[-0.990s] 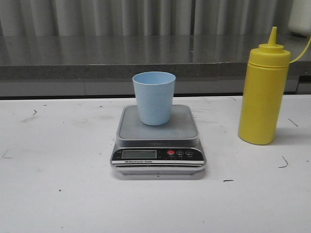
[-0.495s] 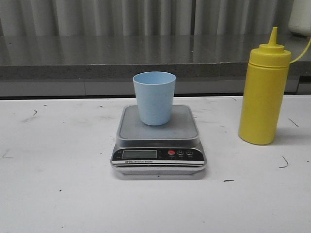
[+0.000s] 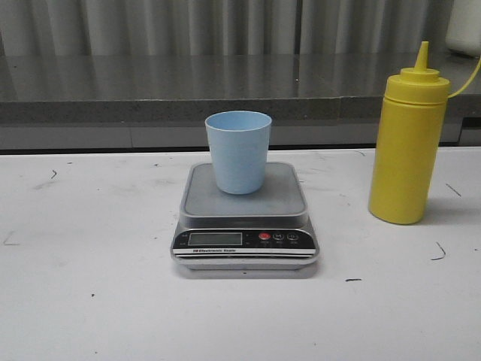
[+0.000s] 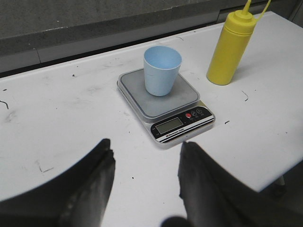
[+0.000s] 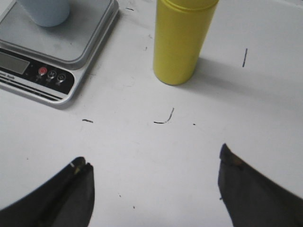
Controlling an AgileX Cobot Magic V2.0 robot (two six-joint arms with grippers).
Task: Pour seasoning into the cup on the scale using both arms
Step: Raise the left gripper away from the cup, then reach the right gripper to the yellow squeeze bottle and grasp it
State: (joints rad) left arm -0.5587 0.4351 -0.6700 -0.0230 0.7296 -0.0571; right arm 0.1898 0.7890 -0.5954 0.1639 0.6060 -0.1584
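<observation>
The light blue cup (image 3: 238, 152) stands upright on the silver-grey scale (image 3: 245, 222) at the table's middle. The yellow seasoning bottle (image 3: 408, 139) stands upright to the right of the scale, capped. No gripper shows in the front view. In the left wrist view my left gripper (image 4: 146, 147) is open and empty above the table, short of the scale (image 4: 189, 94), the cup (image 4: 162, 70) and the bottle (image 4: 229, 46). In the right wrist view my right gripper (image 5: 154, 161) is open wide and empty, short of the bottle (image 5: 182, 39); the scale (image 5: 83, 45) lies beside it.
A white table (image 3: 90, 301) with small dark marks carries everything. A grey ledge (image 3: 150, 94) and a curtain run along the back. A yellow cord (image 3: 466, 79) runs up behind the bottle. The table's near right edge shows in the left wrist view (image 4: 277, 177).
</observation>
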